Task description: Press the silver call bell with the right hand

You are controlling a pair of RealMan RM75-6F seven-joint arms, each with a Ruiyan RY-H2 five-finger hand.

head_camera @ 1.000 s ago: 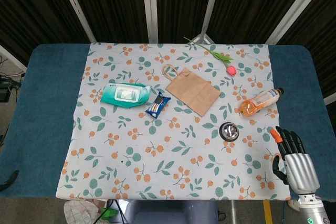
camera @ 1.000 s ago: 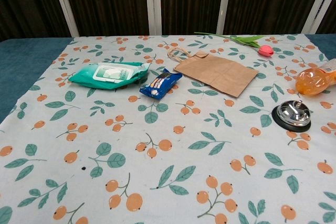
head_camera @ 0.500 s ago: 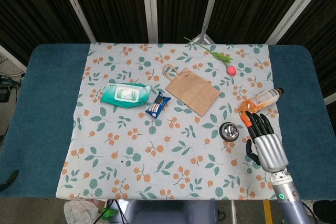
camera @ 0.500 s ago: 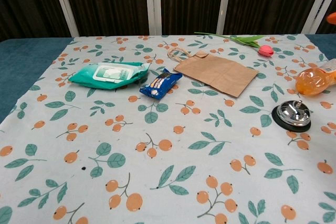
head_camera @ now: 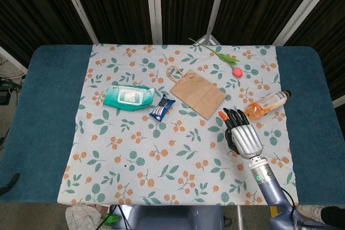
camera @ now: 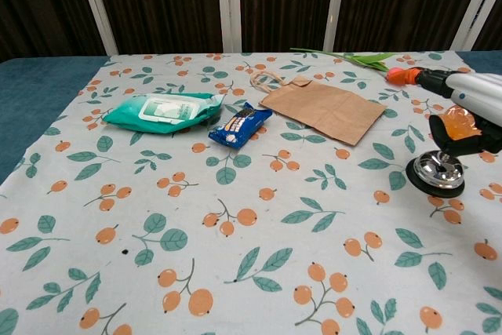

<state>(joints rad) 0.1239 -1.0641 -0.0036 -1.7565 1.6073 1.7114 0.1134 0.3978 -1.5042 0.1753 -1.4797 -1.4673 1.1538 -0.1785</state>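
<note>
The silver call bell (camera: 436, 172) sits on the floral cloth (head_camera: 161, 154), toward its right side, and every other place here is given from it. In the head view the right hand (head_camera: 240, 133) hangs directly over the bell and hides it; in the chest view the bell shows just beneath the hand (camera: 463, 111), with the thumb partly hiding its top. The hand holds nothing, its fingers (head_camera: 233, 117) stretched out and slightly apart, pointing away from the robot. Only the tip of the left hand shows, at the head view's left edge.

Just beyond the bell and slightly to its right lies an orange bottle (head_camera: 267, 103) on its side, partly covered by the hand in the chest view. Beyond the bell and to its left lies a flat brown paper bag (head_camera: 197, 92) with its handle at the far end. Farther left of the bell lie a blue snack packet (head_camera: 161, 107) and a green wipes pack (head_camera: 128, 97). Well beyond the bell, near the cloth's far edge, lies a pink tulip (head_camera: 222, 56) with a green stem.

The cloth covers the middle of a blue counter (head_camera: 48, 106). Behind the counter stand dark ribbed panels (head_camera: 113, 4) divided by pale metal strips.
</note>
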